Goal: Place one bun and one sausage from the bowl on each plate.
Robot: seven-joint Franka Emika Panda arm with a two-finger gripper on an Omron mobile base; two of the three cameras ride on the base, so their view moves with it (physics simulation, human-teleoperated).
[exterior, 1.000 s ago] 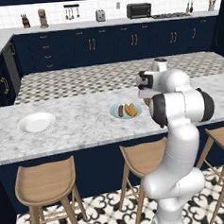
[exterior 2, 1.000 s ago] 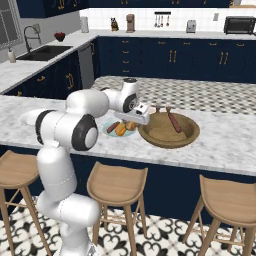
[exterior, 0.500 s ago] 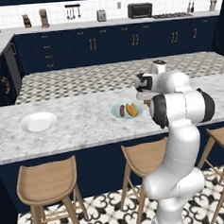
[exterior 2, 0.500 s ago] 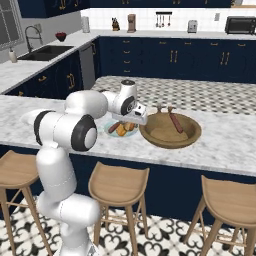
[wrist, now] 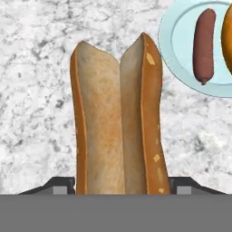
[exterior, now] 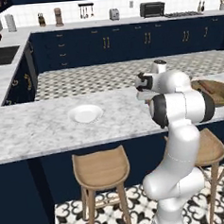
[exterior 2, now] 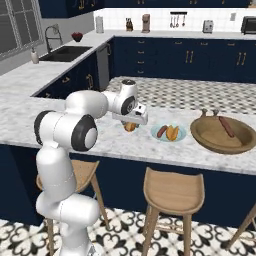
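1. Jaws of your gripper stand wide, pressed on either side of a long, split, golden-brown bun, which hangs over the grey-veined white marble counter.
2. Just beside the bun you see the round pale teal-blue plate. It already carries one reddish-brown sausage and one orange-brown bun.
3. Change: a second ago the hand was at the near edge of the bowl, over the teal plate; now it is off that plate's left side. Both base views have also shifted, so the base has moved left along the counter.
4. Judgement: the teal plate looks finished, and this bun is on its way to the other plate.
5. That round plain white plate lies bare and well apart from the hand.
6. Furthest out, the wide, shallow brown wooden bowl sits beside the teal plate.
7. Count: two plates and one bowl. Two buns: one held, one plated. Two sausages: one plated and one left in the bowl, which you will likely need to fetch afterwards.
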